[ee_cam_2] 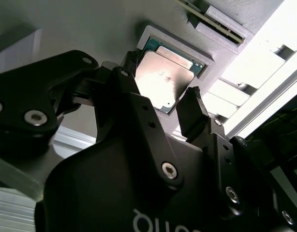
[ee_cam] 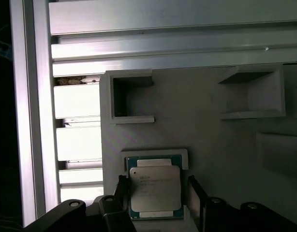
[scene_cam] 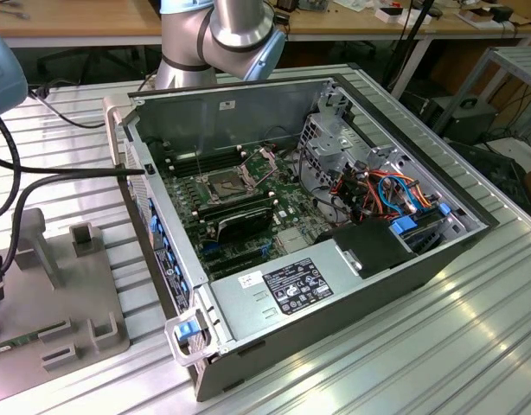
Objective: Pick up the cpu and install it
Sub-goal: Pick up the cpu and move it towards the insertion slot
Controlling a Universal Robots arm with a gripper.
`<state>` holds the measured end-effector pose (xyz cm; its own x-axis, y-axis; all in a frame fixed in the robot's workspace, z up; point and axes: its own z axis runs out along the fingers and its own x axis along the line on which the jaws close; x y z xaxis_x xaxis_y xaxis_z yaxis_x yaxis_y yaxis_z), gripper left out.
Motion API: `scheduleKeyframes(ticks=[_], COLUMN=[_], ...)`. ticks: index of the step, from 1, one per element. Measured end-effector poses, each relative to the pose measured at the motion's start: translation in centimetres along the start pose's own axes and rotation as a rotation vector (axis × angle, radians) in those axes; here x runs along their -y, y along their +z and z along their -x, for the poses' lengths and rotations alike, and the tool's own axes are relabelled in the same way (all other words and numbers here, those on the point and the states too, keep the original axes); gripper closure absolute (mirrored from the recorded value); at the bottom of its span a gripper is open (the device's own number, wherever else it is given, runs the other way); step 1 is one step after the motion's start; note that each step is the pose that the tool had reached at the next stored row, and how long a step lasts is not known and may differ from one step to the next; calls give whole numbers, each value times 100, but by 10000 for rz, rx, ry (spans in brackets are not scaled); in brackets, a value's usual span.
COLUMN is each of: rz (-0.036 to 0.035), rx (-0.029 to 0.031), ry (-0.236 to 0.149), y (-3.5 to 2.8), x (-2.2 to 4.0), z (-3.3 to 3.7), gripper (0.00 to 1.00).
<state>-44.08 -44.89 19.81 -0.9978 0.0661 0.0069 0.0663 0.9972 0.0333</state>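
On grey tray (ee_cam: 211, 140), cpu (ee_cam: 155, 190) lies between spread fingers (ee_cam: 196, 194), seemingly untouched.

Arm (scene_cam: 215, 35): silver-grey cylindrical joints with light-blue end caps. End effector (ee_cam_2: 160, 82): matte black housing (ee_cam_2: 100, 193), angular linked fingers (ee_cam_2: 192, 113), silver socket-head screws (ee_cam_2: 169, 169) at the pivots, partial white lettering (ee_cam_2: 153, 223) on the body.

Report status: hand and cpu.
Hand open, fingers straddling small flat square grey-topped cpu, not yet gripped. Cpu seated in recess of grey holder plate. Nothing between fingers and chip.
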Motion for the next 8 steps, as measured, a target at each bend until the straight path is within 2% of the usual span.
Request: scheduleKeyframes(ticks=[8], rz=[-1], rx=[0], ry=[0], y=[21], x=[1], z=[0], gripper=[40])
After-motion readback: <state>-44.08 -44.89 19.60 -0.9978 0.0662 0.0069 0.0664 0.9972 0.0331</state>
